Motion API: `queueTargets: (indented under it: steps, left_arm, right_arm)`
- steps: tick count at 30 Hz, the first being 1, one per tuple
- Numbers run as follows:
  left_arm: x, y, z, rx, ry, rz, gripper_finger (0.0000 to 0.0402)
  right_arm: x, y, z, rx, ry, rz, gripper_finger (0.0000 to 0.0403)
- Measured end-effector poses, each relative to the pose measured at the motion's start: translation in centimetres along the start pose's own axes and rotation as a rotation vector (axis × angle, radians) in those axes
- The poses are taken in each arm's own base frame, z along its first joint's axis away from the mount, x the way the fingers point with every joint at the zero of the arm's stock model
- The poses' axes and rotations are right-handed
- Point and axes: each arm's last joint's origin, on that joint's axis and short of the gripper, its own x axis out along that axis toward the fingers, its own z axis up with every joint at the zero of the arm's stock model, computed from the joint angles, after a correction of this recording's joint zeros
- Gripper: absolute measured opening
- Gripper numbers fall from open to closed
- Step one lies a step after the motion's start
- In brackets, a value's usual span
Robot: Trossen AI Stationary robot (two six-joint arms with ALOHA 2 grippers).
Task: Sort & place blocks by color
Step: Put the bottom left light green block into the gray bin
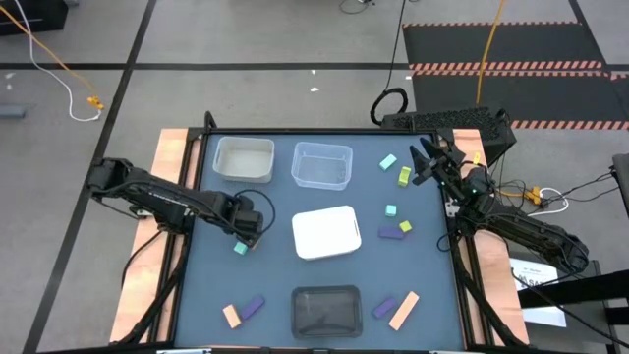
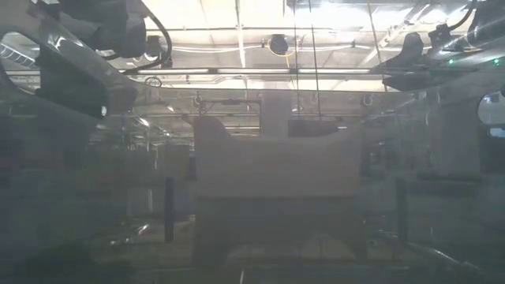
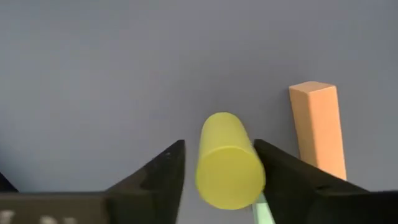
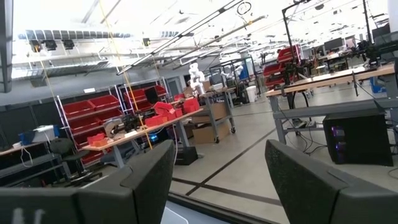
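Note:
My left gripper (image 1: 251, 233) is low over the table's left middle, open. In the left wrist view a yellow cylinder (image 3: 229, 163) stands between my fingers (image 3: 219, 186), with a peach-orange bar (image 3: 317, 130) lying beside it and a mint sliver (image 3: 264, 213) under one finger. In the high view a mint block (image 1: 240, 249) lies by the gripper. My right gripper (image 1: 429, 160) is raised at the far right, open and empty (image 4: 217, 180). More blocks lie at right: mint (image 1: 388, 161), yellow-green (image 1: 404, 176), purple (image 1: 391, 233). My left gripper stands with one finger on either side of the yellow cylinder, which stands upright. One finger (image 3: 283, 171) is right against the cylinder's side (image 3: 252, 155); the other shows a gap. I cannot tell whether it touches.
A white tray (image 1: 244, 158) and a clear tray (image 1: 321, 164) stand at the far side, a white square tray (image 1: 326, 233) in the middle, a dark tray (image 1: 327, 309) near the front. Orange and purple blocks lie at front left (image 1: 243, 312) and front right (image 1: 395, 309).

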Motion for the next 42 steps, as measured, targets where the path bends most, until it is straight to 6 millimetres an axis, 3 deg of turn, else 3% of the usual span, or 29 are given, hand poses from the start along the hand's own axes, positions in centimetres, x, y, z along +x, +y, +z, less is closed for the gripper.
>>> queueTargets:
  steps: [3, 12, 16, 23, 35, 42]
  left_arm:
    - [0.0, 0.0, 0.0, 0.013, 0.0, -0.001, 0.0128]
    - [-0.3, 0.6, 0.1, 0.058, 0.018, 0.014, 0.0128]
    - [-1.1, 1.2, 1.1, 0.062, -0.09, -0.006, 0.0128]
    - [-4.2, 1.3, 3.5, 0.105, -0.517, -0.129, 0.0128]
    - [-13.3, -1.8, 6.0, 0.407, -1.374, -0.618, 0.0128]
    - [-13.4, -3.0, 6.2, 0.494, -1.475, -0.613, 0.0128]
  right_arm:
    - [0.0, 0.0, 0.0, 0.0, 0.0, 0.0, 0.0247]
    - [0.0, 0.0, 0.0, 0.0, 0.0, 0.0, 0.0247]
    - [0.0, 0.0, 0.0, 0.0, 0.0, 0.0, 0.0247]
    - [0.0, 0.0, 0.0, 0.0, 0.0, 0.0, 0.0247]
    - [0.0, 0.0, 0.0, 0.001, -0.002, 0.001, 0.0247]
    - [0.0, 0.0, 0.0, 0.001, -0.005, 0.001, 0.0247]
